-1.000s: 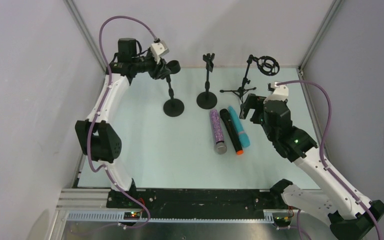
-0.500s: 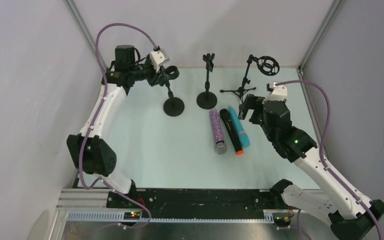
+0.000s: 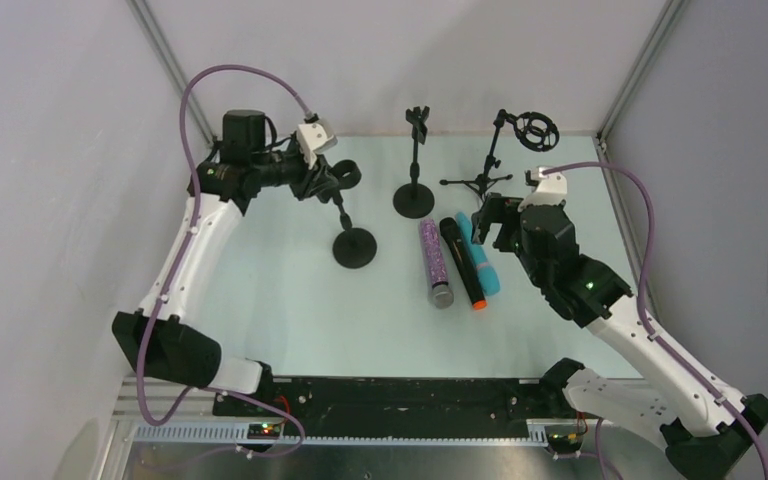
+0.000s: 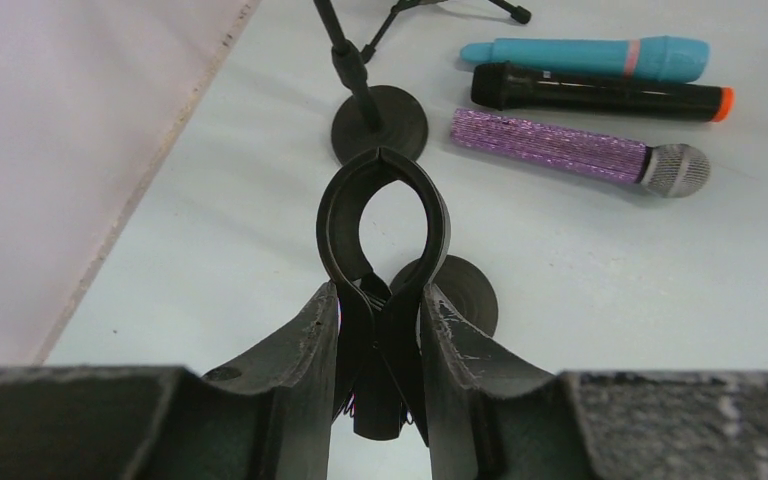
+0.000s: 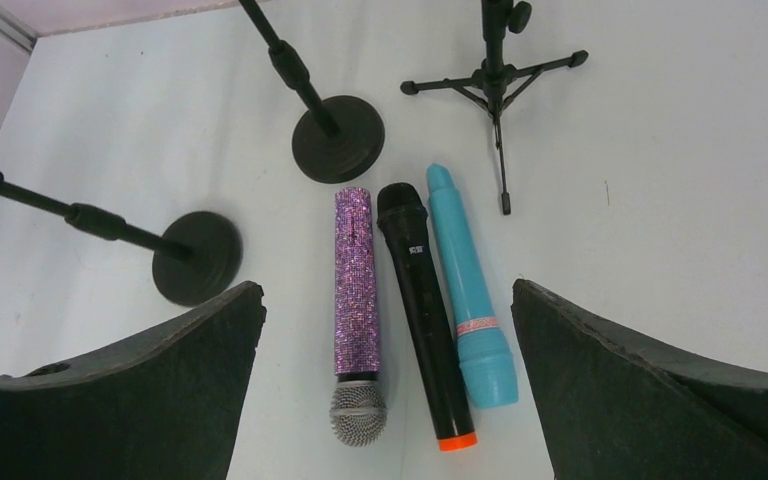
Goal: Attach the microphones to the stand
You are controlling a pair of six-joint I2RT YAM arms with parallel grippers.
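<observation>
Black stand clip (image 4: 332, 222) inside left gripper (image 4: 380, 297)

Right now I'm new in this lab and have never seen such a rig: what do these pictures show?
Two white robot arms work at a pale table. One picture looks down from above; the other two come from a camera on each wrist. Three microphones lie side by side: a purple glittery one, a black one with an orange end, a teal one. The left gripper is shut on the black clip of a leaning round-based stand; the right gripper hangs open over the microphones. Another round-based stand and a tripod stand behind.
</observation>
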